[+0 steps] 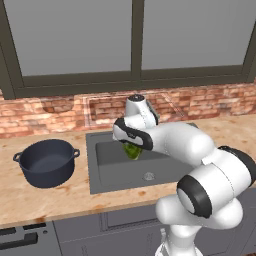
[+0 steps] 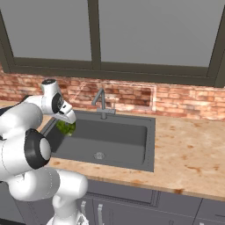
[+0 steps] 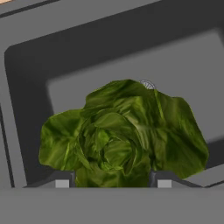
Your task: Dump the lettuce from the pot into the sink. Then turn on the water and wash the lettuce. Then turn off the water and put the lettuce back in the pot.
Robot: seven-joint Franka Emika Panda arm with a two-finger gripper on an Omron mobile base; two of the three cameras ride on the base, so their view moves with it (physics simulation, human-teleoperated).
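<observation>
A: Lettuce [image 3: 122, 135] hangs over the sink [image 1: 107, 172], clamped between the end effector [image 3: 113, 181] fingers; pot [image 1: 46, 162] stands on the left worktop [image 1: 30, 200].

B: Judged step: returning it. Next: carry left, release inside pot.

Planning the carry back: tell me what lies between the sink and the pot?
Bare counter, seen in the left base view, separates the sink from the pot.
</observation>
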